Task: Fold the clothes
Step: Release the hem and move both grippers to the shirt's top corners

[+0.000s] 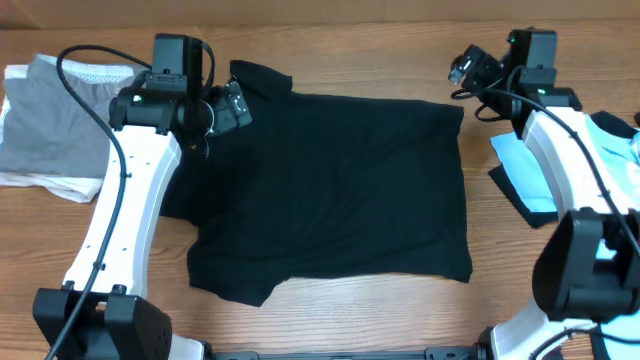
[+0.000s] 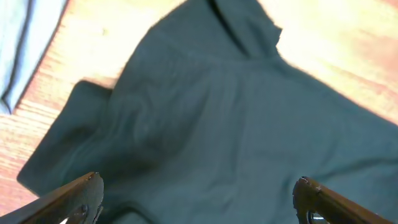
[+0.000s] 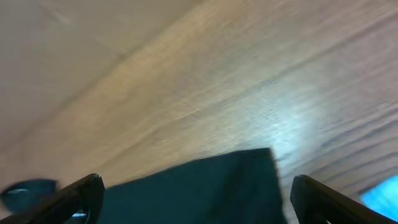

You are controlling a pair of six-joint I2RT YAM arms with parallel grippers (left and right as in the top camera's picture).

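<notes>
The black shirt (image 1: 340,180) lies spread flat in the middle of the table (image 1: 330,325). The left gripper (image 1: 232,105) hovers over its collar, jaws released and empty. The right gripper (image 1: 462,70), also released, hangs by its far right corner. A light blue shirt (image 1: 510,165) lies at the table's right edge.

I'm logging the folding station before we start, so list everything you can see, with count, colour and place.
black shirt: one, black, spread across the table's middle
light blue shirt: one, light blue with black trim, right edge, partly hidden
grey garment: one pile, grey over white, far left edge
table: one, light brown wood
left arm: one, white and black, left side
right arm: one, white and black, right side
left end effector: one, black, open, over the black shirt
right end effector: one, black, open, near the shirt's far right corner
</notes>
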